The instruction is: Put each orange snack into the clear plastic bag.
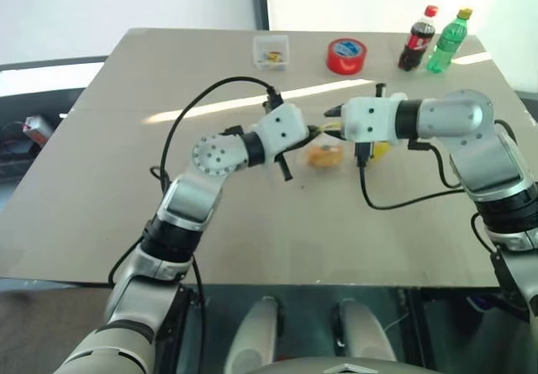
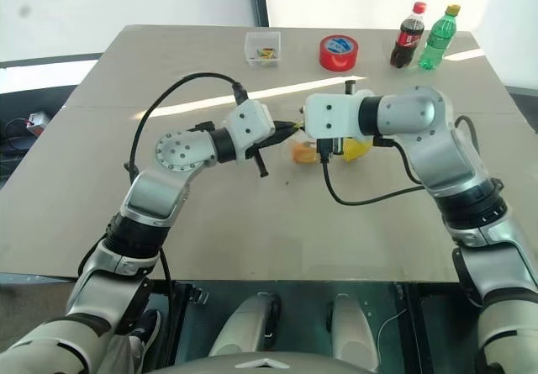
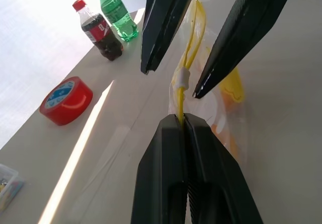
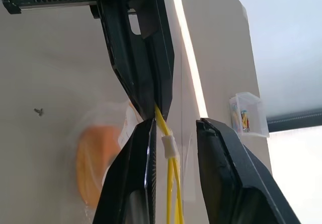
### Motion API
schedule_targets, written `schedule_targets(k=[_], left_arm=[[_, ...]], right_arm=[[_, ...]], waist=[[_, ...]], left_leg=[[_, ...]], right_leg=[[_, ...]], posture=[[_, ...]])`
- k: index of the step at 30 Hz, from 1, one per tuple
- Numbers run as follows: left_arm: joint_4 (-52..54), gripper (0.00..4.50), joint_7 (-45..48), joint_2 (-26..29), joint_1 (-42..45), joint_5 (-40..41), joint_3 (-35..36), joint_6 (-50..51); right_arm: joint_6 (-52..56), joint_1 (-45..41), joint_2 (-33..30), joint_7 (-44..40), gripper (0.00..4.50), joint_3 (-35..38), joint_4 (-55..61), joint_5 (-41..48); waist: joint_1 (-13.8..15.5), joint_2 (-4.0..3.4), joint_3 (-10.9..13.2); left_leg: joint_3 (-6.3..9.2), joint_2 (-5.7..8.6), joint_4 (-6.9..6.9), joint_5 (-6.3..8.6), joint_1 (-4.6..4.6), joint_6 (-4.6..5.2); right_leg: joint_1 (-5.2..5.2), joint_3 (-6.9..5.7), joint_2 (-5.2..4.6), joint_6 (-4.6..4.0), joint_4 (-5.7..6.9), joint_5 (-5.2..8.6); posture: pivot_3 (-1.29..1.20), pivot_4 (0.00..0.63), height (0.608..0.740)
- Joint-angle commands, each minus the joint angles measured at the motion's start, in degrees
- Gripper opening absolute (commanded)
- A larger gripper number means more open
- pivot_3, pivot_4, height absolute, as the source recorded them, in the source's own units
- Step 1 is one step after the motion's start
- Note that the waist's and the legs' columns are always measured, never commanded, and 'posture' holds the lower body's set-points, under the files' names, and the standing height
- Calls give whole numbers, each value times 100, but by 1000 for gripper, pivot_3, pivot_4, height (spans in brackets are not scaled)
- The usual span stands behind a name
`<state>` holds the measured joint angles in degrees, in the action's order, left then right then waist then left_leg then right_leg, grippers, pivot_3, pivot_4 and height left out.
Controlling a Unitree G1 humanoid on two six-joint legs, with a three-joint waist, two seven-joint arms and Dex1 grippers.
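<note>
Bag handling at mid-counter point(image 1: 101, 214): left gripper point(image 3: 184, 121) has its jaws clamped on the yellow seal strip of the clear plastic bag point(image 4: 108, 133), apparently to steady the mouth. Right gripper point(image 4: 173, 128) straddles that strip with jaws narrow but not touching it. Bag hangs between the grippers, above the counter; strip runs lengthwise from one gripper toward the other. One orange snack point(image 1: 324, 156) sits inside.
</note>
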<state>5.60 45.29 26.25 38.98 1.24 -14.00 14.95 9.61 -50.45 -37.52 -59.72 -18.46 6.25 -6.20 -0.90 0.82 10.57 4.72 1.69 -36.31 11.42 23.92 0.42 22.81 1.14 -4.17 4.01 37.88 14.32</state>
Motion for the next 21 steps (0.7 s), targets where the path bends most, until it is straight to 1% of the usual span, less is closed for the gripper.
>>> schedule_targets(k=[1,21], left_arm=[[277,0,-52,14,-3,16,102,25],[438,0,-100,116,-193,-51,80,132]], right_arm=[[-200,-99,-4,-16,1290,23,63,-79],[-472,-63,-159,-213,1290,47,-147,-188]], waist=[[-1,0,0],[-1,0,0]], left_leg=[[0,0,0,0,0,0],[0,0,0,0,0,0]], right_leg=[[0,0,0,0,0,0],[0,0,0,0,1,0]], posture=[[0,150,740],[0,150,740]])
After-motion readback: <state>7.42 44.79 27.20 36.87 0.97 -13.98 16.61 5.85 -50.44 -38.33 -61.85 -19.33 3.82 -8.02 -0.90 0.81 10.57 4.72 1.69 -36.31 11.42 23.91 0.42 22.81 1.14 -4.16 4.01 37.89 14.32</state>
